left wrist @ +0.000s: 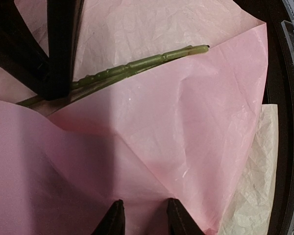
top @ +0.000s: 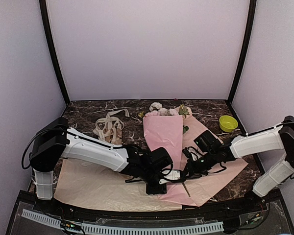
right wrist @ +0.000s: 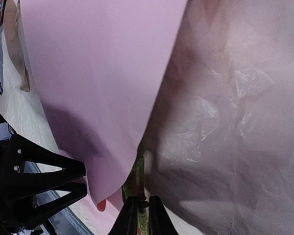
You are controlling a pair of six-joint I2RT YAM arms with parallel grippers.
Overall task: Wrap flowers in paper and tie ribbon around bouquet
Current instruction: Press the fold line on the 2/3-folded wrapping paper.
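Your right gripper (right wrist: 138, 211) clamps the flowers (left wrist: 137, 64) by their stems, 6 o'clock end of the paper (left wrist: 186, 122). Left gripper (left wrist: 145, 216) straddles a fold, grip unclear.

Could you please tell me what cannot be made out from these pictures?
Flower stems: mostly covered by the pink paper in all views; their number is unclear.
Left gripper: left wrist view does not show whether paper sits between its fingers or beneath them.
Ribbon tangle: too small in the top view to separate strands.
Yellow bowl: top view, too small to see any contents.
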